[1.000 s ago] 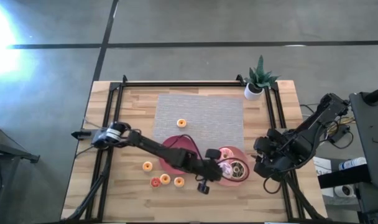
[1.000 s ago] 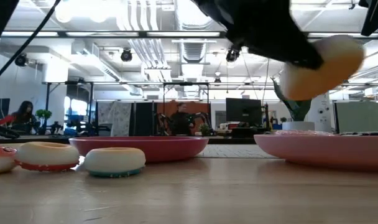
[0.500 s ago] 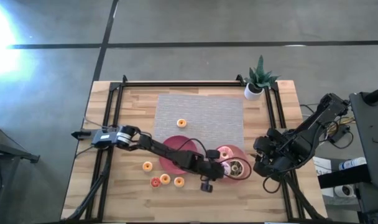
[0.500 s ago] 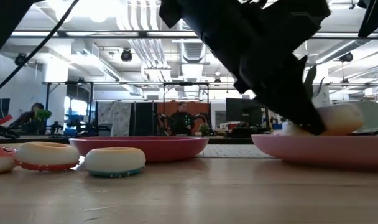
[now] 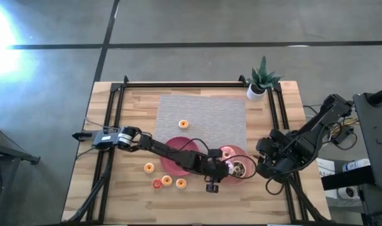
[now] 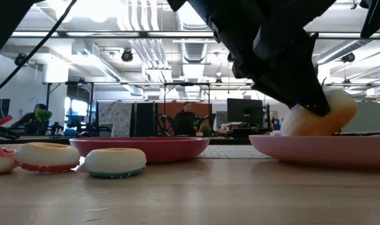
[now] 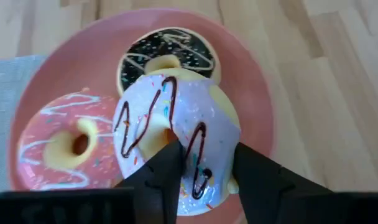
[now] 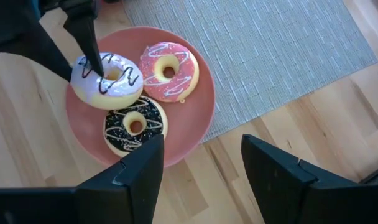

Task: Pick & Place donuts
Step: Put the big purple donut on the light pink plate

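Note:
On the right pink plate [image 8: 195, 118] lie three larger donuts: a pink-iced one [image 8: 169, 70], a dark-iced one [image 8: 134, 127] and a pale sprinkled one [image 7: 176, 124]. The pale donut sits tilted, its edge on the plate [image 6: 327, 150] and partly over the dark one. My left gripper [image 7: 204, 162] stands over it with its fingers apart. One finger is at the hole and the other outside the ring. My right gripper [image 8: 201, 168] waits open by the table's right edge, with nothing between its fingers. My left gripper comes at the pale donut [image 6: 318, 115] from above, slanting. One finger [image 7: 167, 158] is at the hole and the other [image 7: 245, 168] outside the rim, so the ring's near side [image 7: 204, 140] lies between them. Whether the fingers touch it I cannot tell.
A second pink plate [image 5: 172, 145] lies left of the first, under my left arm. Several tiny donuts [image 5: 167, 181] sit near the front left, and one orange one [image 5: 183, 124] lies on the grey mat. A potted plant [image 5: 261, 80] stands at the far right.
My left gripper has come down onto the right plate with the pale donut. The donut hung clear above the plate a second ago and now rests on it, tilted.

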Tool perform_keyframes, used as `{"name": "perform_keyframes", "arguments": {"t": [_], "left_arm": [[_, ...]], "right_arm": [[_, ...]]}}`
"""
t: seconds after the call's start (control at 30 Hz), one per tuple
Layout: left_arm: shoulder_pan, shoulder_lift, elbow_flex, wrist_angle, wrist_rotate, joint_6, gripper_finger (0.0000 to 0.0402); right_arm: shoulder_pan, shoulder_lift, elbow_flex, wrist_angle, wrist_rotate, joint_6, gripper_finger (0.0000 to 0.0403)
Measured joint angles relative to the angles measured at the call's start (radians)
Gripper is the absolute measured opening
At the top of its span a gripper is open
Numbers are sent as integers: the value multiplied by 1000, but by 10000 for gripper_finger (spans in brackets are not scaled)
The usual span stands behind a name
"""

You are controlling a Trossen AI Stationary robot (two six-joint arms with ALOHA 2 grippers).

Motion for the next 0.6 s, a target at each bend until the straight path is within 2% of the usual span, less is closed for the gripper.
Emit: {"name": "perform_keyframes", "arguments": {"t": [0.33, 0.5, 0.6], "left_arm": [[5, -4, 8, -89, -64, 1, 131], [4, -40, 11, -74, -159, -23, 131], [6, -42, 11, -84, -174, -45, 131]], "right_arm": [[0, 0, -8, 68, -2, -27, 205], [0, -3, -71, 113, -8, -13, 205], [12, -17, -118, 154, -14, 23, 205]]}}
